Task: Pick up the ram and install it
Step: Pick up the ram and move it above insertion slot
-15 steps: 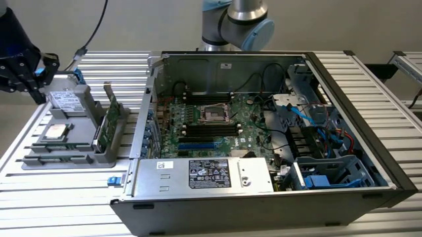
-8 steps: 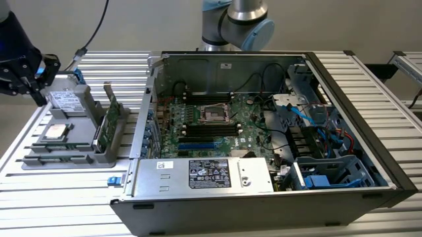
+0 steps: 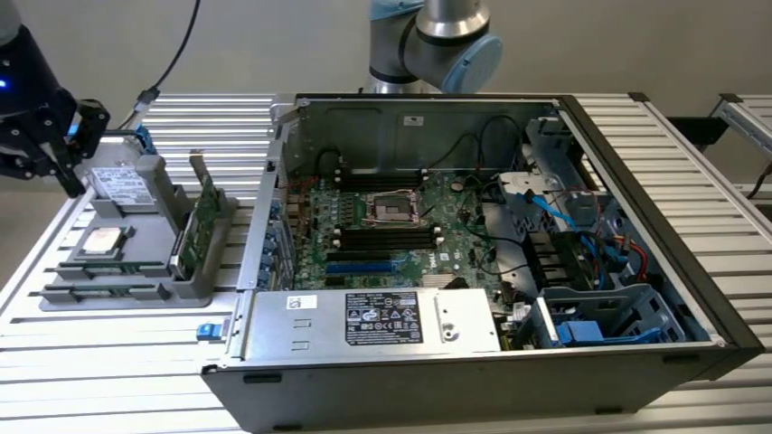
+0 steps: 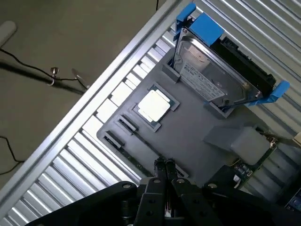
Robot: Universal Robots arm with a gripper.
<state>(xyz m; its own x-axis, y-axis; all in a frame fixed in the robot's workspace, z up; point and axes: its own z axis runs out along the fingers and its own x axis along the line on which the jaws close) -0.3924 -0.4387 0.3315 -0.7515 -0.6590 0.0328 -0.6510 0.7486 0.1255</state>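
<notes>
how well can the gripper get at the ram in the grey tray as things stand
Likely yes: the gripper hangs over the grey tray with nothing between it and the ram, on edge in its slot. The hard drive and expansion card stand aside. Its jaws are shut, though.

Ribbed aluminium table (image 3: 108, 362), plain beige wall (image 3: 277, 45) behind, dull grey floor (image 4: 70, 28), thin black cable (image 4: 23, 71) on it.

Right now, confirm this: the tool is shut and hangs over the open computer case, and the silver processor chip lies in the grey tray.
One thing is wrong. The tool is shut, but it hangs over the grey tray, not the open computer case; the wrist view shows the tray beneath it. The silver processor chip does lie in that tray.
</notes>
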